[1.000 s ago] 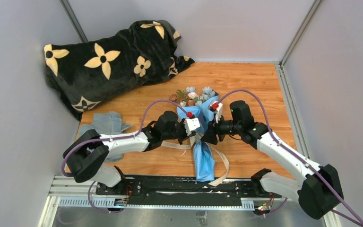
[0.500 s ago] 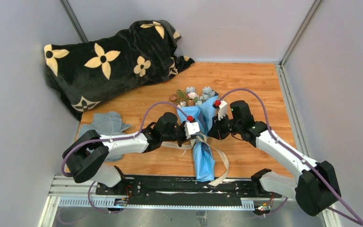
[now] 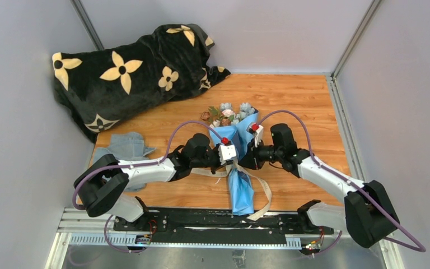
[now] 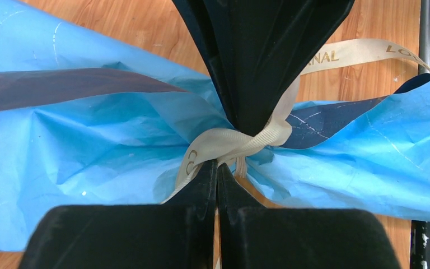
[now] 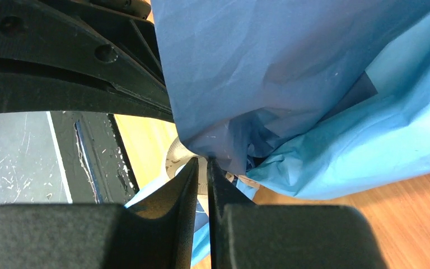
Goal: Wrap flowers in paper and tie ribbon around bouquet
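Tying is in hand: the ribbon (image 4: 229,143) crosses in a loose knot at the bouquet (image 4: 117,140) waist. The left end effector (image 4: 217,168) is clamped on a strand there, and the right end effector (image 5: 201,162) — almost closed — seems to poke at the ribbon loop opposite, holding no strand. Next, likely the right one moves further in at the knot while the left stays still.

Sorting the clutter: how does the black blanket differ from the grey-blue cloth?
The black blanket is large, with cream flower prints; the grey-blue cloth is small and plain. The blanket is heaped high; the cloth lies lower and flatter. Both are crumpled fabric.
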`<action>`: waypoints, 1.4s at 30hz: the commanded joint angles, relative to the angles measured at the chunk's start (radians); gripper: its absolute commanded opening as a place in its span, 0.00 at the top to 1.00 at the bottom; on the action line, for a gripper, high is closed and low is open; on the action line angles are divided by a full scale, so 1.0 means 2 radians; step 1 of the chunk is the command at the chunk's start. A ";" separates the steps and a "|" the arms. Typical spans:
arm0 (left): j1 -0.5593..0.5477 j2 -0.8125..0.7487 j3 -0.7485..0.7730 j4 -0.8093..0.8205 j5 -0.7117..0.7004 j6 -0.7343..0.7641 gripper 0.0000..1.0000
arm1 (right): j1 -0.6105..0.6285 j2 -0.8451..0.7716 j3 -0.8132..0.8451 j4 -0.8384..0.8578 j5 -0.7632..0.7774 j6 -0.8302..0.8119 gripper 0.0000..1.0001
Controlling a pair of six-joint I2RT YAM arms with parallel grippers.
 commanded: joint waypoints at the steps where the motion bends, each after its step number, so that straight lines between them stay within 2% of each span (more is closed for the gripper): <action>1: -0.006 -0.010 -0.008 0.024 0.000 0.004 1.00 | 0.007 0.010 -0.014 0.043 -0.017 -0.001 0.85; 11: -0.006 -0.009 -0.009 0.024 0.003 -0.003 1.00 | 0.026 0.008 -0.028 0.076 -0.054 -0.001 0.84; 17: -0.006 -0.012 -0.013 0.024 0.002 -0.002 1.00 | 0.027 0.009 -0.030 0.072 0.012 0.010 0.82; 21: -0.006 -0.012 -0.013 0.024 0.008 -0.004 1.00 | 0.028 0.013 -0.030 0.087 0.019 0.017 0.73; 26: -0.006 -0.012 -0.010 0.033 -0.001 -0.011 1.00 | 0.032 0.035 -0.013 0.063 0.012 0.004 0.64; 32: -0.006 -0.008 -0.010 0.034 -0.002 -0.010 1.00 | 0.040 0.047 -0.009 0.077 0.000 0.002 0.60; 39: -0.006 -0.006 -0.011 0.037 -0.001 -0.016 1.00 | 0.048 0.048 -0.007 0.097 0.008 0.005 0.62; 42: -0.006 -0.008 -0.014 0.038 0.000 -0.017 1.00 | 0.047 0.042 -0.008 0.095 0.026 0.006 0.83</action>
